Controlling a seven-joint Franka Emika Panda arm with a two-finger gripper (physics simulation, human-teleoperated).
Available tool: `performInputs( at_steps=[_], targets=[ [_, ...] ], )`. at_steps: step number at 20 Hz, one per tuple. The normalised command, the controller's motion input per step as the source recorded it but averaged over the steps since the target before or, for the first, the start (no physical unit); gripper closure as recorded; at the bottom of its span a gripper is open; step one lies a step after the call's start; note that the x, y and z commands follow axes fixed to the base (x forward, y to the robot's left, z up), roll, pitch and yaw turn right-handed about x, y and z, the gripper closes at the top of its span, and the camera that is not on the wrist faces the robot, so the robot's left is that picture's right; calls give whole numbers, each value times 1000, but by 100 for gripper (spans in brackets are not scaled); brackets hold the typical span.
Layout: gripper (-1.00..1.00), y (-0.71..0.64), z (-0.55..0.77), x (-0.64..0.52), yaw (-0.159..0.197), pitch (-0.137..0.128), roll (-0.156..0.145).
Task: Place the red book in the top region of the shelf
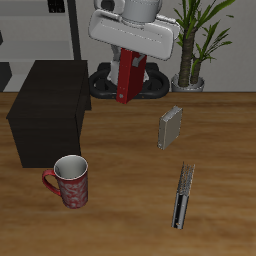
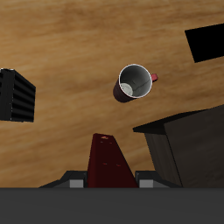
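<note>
My gripper (image 1: 127, 62) is shut on the red book (image 1: 128, 82), which hangs upright from the fingers, lifted well above the table near its back. In the wrist view the red book (image 2: 108, 164) sticks out between the fingers. The shelf (image 1: 48, 110) is a dark brown boxy cabinet standing on the table beside and below the book. Its top is flat and bare. It also shows in the wrist view (image 2: 188, 144).
A red patterned mug (image 1: 70, 182) stands near the table's front edge, in front of the shelf, and shows in the wrist view (image 2: 134, 81). A grey book (image 1: 170, 128) stands mid-table. A black and silver ribbed rack is nearer the front. A potted plant (image 1: 197, 40) stands at the back.
</note>
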Motion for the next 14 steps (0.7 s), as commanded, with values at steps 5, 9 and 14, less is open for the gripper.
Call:
performInputs(
  at_steps=[5, 9, 14],
  targets=[
    [100, -83, 87, -377, 44, -27, 3],
    [100, -41, -53, -246, 45, -20, 16],
    [100, -7, -151, -223, 36, 3, 20]
  ],
)
